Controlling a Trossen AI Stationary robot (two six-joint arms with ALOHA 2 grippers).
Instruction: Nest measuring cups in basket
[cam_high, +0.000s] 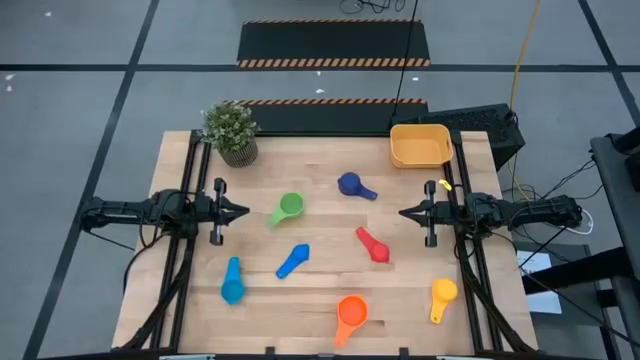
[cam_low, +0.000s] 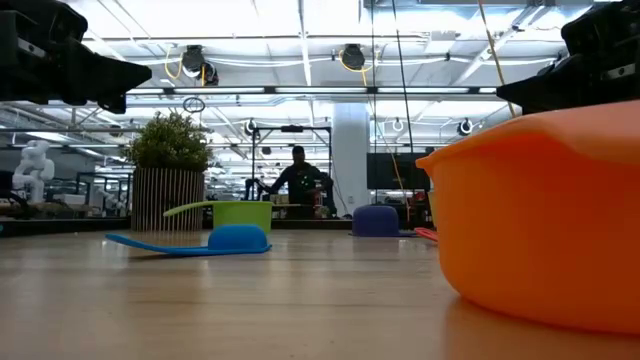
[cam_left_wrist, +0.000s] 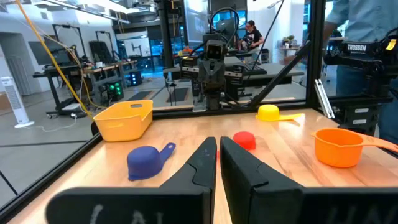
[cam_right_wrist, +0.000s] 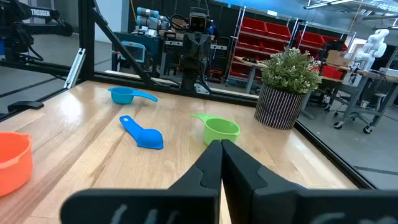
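The left hand (cam_high: 243, 211) is held above the pale wooden counter (cam_high: 320, 310) at its left edge, its two dark fingers pressed together and gripping nothing. The right hand (cam_high: 404, 212) is held likewise at the right edge, facing the left one, fingers shut and empty.

Seven small plastic measuring cups, each with a round bowl and a short flat handle, are spread over the counter between the two hands. The green cup (cam_high: 288, 208) is seen just ahead of the left hand's fingertips. The dark blue cup (cam_high: 352, 185) is found ahead of the right hand and off toward the far edge. The red cup (cam_high: 374, 246) is placed near the right hand, on its near-edge side. The blue cup (cam_high: 293, 260) is laid bowl-down between the hands, toward the near edge, closer to the left hand. The teal cup (cam_high: 232, 283) is set to the near-edge side of the left hand. The orange cup (cam_high: 351, 313) is placed by the near edge, well apart from both hands. The yellow cup (cam_high: 442, 296) is found beside the right arm, toward the near edge.

The small yellow-orange rectangular plastic basket (cam_high: 420, 146) with rounded corners is stood at the far right corner, beyond the right hand, with no cup seen in it. A potted green plant in a ribbed pot (cam_high: 232, 130) is stood at the far left corner, beyond the left hand.
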